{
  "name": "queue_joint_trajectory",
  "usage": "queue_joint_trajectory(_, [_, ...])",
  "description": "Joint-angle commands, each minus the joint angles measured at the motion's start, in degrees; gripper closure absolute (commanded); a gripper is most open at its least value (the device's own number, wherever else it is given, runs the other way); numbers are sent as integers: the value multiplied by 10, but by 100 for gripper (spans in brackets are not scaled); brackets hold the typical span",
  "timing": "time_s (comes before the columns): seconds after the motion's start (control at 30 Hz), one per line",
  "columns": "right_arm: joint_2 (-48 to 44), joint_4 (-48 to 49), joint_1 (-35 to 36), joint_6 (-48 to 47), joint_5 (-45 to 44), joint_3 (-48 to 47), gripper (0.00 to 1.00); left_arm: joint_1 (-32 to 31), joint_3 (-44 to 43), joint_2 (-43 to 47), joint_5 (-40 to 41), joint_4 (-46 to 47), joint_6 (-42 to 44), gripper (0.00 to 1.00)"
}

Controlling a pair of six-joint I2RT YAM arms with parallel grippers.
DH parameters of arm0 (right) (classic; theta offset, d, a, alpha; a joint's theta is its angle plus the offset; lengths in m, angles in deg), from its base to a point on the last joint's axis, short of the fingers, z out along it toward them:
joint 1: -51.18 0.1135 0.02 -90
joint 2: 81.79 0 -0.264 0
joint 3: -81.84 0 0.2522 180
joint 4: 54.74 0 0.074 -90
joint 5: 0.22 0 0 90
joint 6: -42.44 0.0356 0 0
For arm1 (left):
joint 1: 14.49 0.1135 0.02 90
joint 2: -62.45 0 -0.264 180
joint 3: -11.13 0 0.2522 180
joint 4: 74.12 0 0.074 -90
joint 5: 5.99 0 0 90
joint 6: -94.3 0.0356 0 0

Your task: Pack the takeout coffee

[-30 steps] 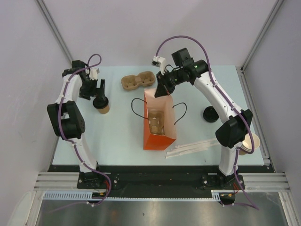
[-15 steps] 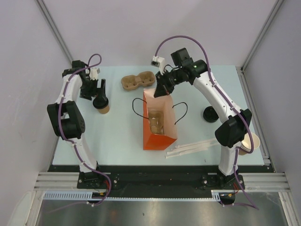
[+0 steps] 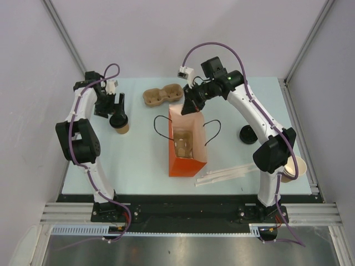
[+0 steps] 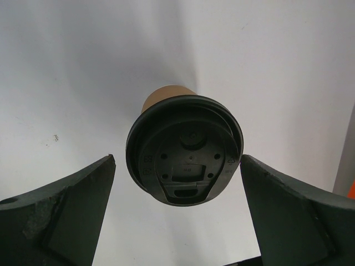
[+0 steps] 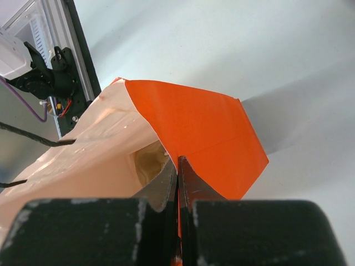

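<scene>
On the pale table (image 3: pixel 138 160), mid-field, stands the orange bag (image 3: pixel 186 163), upright with its mouth open to the top camera. Its lining is light pink, and black cord handles (image 3: pixel 161 128) flop out on both sides. Tan round items (image 3: pixel 182 147) sit at the bottom inside; can't tell what they are.

The right gripper (image 5: pixel 177 166) is clenched on the bag's far rim. In the wrist view the fingers are pressed together with the paper wall pinched between them. The right arm reaches in from the right, over the bag's back edge.

A brown two-cup carrier (image 3: pixel 162 95) lies behind the bag, near the far table edge and apart from the bag.

A stack of lidless cups (image 3: pixel 295 168) sits at the right table edge, partly hidden by the right arm's elbow.

The takeout coffee (image 4: pixel 186 149) is upright on the table at far left, well apart from the bag, with its black lid on. The left gripper (image 4: pixel 177 158) hangs right over it with jaws spread wide. One finger (image 4: pixel 72 205) sits on each side of the lid, with a gap on one side only and the other finger right at the lid's edge.

A loose black lid (image 3: pixel 247 134) lies flat to the right of the bag, next to the right arm.

Thin white sticks (image 3: pixel 224 174) lie on the table at the bag's near-right corner.
</scene>
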Motion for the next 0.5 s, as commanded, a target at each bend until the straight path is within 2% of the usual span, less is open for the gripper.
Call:
queue_joint_trajectory(0.0, [1, 8, 2, 7, 11, -25, 100, 4, 4, 6, -5, 9, 9, 1])
queue_joint_trajectory(0.47, [6, 8, -1, 8, 14, -27, 100, 4, 27, 4, 5, 23, 12, 0])
